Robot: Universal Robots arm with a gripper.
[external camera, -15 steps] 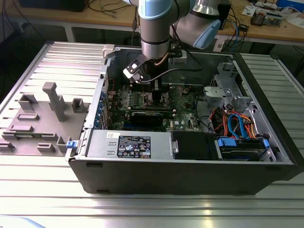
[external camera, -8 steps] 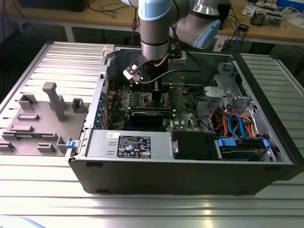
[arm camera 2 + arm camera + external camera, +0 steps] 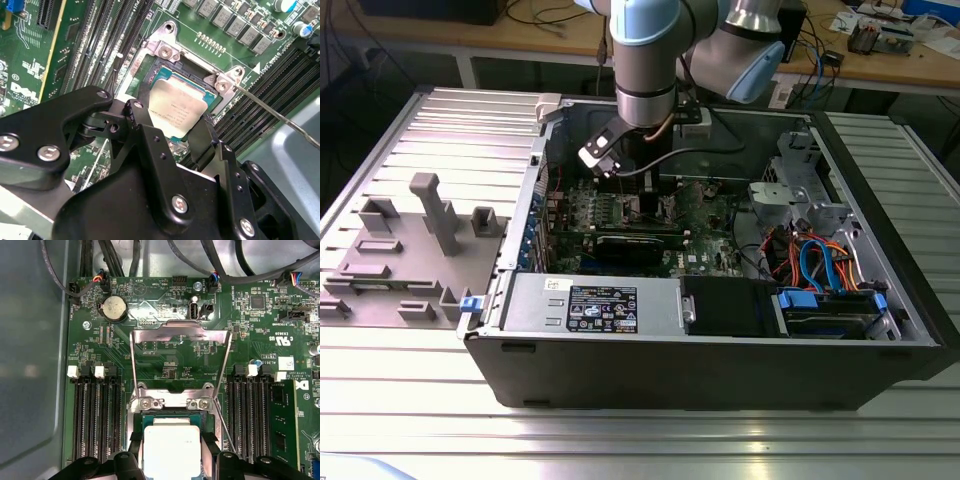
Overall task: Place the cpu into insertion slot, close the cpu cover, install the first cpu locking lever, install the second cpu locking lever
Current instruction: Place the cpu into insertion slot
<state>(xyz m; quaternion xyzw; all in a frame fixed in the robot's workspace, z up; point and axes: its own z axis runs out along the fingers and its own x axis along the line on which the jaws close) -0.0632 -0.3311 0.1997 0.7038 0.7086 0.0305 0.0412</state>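
1. Chip. The cpu (image 3: pixel 171 447) is a small flat square with a pale silvery face. In the second wrist view its face (image 3: pixel 176 107) carries several lines of fine dark print. It lies directly over the insertion slot (image 3: pixel 167 67), with its own teal edge showing around the silvery face. You cannot tell from these views whether it is fully seated.

2. Tool. Your tool (image 3: pixel 172 456) has its black fingers (image 3: pixel 145 112) closed against two opposite edges of the cpu, with no gap visible on either side.

3. Cover. In the first wrist view the cpu cover (image 3: pixel 170 330) stands swung open beyond the slot. It is a silver frame, and the green board shows through its window.

4. Lever. In the second wrist view a thin locking lever (image 3: pixel 280 117) runs outward from a slot corner, raised clear of the board.

5. Markings. White lettering and a coin battery (image 3: pixel 114 307) show on the board in the first wrist view.

6. Wider scene. In the exterior view the arm (image 3: pixel 645 50) reaches down into an open computer case (image 3: pixel 720 385) on a ribbed metal tabletop (image 3: pixel 620 440). A silver-grey box (image 3: pixel 605 305) at the near wall carries a white-printed label. A grey moulded tray (image 3: pixel 410 250) lies at the exterior view's left.
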